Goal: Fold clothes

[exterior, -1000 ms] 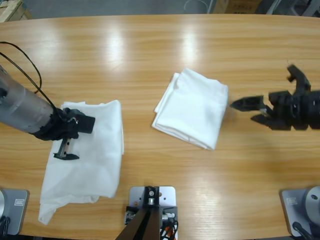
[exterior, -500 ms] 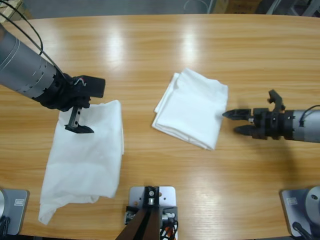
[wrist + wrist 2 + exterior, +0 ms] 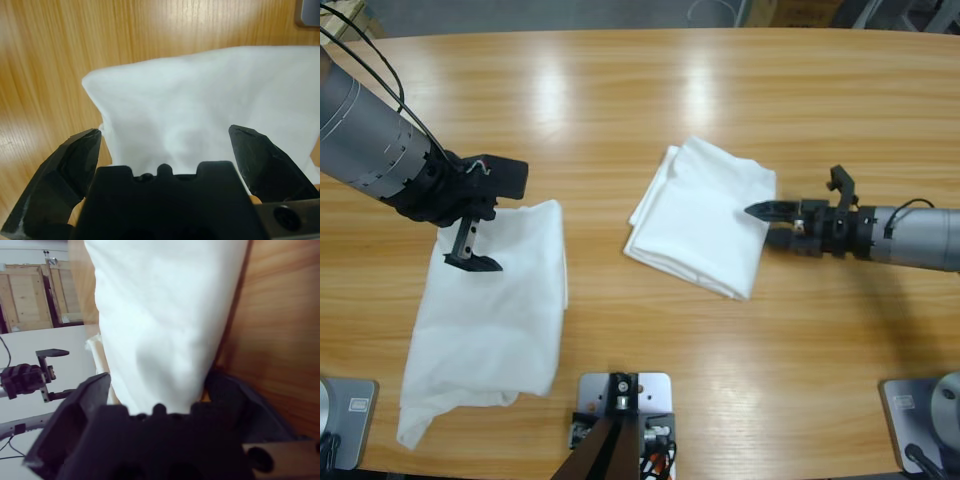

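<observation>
Left gripper (image 3: 472, 243) poised over the top edge of the loosely spread white T-shirt (image 3: 490, 320) at the left of the wooden table (image 3: 650, 90), jaws spread wide. Near the middle, a folded white T-shirt bundle (image 3: 705, 215). At its right edge, right gripper (image 3: 762, 222), jaws parted around the cloth's edge, not yet pinching.

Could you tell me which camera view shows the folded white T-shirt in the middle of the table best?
The high view: the whole folded T-shirt shows, with its stacked edges. The right wrist view shows only one end between the open jaws; the left wrist view shows the other T-shirt instead.
</observation>
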### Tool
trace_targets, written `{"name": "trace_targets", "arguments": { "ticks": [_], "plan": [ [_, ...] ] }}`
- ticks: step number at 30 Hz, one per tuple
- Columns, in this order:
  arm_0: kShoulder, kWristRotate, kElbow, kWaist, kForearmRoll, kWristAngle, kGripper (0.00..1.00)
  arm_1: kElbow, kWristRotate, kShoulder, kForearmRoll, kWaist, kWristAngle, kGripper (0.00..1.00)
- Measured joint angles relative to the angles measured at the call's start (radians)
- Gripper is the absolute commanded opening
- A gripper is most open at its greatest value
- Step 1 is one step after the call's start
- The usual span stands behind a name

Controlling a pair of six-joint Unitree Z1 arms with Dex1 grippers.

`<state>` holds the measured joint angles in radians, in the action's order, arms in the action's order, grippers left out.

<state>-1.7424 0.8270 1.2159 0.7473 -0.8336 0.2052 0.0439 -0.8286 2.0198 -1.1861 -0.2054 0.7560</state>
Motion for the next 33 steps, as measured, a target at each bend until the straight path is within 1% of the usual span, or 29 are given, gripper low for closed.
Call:
{"name": "trace_targets", "arguments": {
  "ticks": [1, 2, 4, 5, 6, 7, 9, 10, 15, 21, 28, 33],
  "plan": [
    [0.000, 0.000, 0.000, 0.000, 0.000, 0.000, 0.991, 0.000, -0.008, 0.009, -0.016, -0.007, 0.000, 0.861],
    [-0.001, 0.000, 0.000, 0.000, 0.000, 0.000, 0.990, 0.000, -0.014, 0.019, -0.029, -0.012, 0.000, 0.819],
    [-0.003, 0.000, 0.000, 0.000, 0.000, 0.000, 0.991, 0.000, -0.026, 0.039, -0.059, -0.024, 0.000, 0.578],
    [-0.004, 0.000, 0.000, 0.000, 0.000, 0.000, 0.991, 0.000, -0.031, 0.047, -0.070, -0.029, 0.000, 0.497],
    [-0.004, 0.000, 0.000, 0.000, 0.000, 0.000, 0.991, 0.000, -0.034, 0.056, -0.077, -0.033, 0.001, 0.470],
    [-0.004, 0.000, 0.000, 0.000, 0.000, 0.000, 0.991, 0.000, -0.036, 0.062, -0.084, -0.036, 0.002, 0.369],
    [-0.004, 0.000, 0.000, 0.000, 0.000, 0.000, 0.991, 0.000, -0.037, 0.071, -0.092, -0.040, 0.002, 0.071],
    [-0.004, 0.000, 0.000, 0.000, 0.000, 0.000, 0.991, 0.000, -0.037, 0.084, -0.097, -0.041, 0.003, 0.000],
    [-0.004, 0.000, 0.000, -0.001, 0.000, 0.000, 0.991, 0.000, -0.027, 0.154, -0.136, -0.042, 0.018, 0.000],
    [-0.005, 0.000, -0.003, -0.003, -0.001, 0.000, 0.991, -0.008, -0.027, 0.157, -0.171, -0.047, 0.024, 0.000],
    [-0.009, 0.000, -0.017, -0.004, -0.001, 0.000, 0.991, -0.010, -0.006, 0.155, -0.172, -0.050, 0.021, 0.000],
    [-0.011, 0.000, -0.019, -0.005, -0.001, 0.000, 0.991, -0.011, 0.016, 0.132, -0.155, -0.059, 0.002, 0.000]
  ]
}}
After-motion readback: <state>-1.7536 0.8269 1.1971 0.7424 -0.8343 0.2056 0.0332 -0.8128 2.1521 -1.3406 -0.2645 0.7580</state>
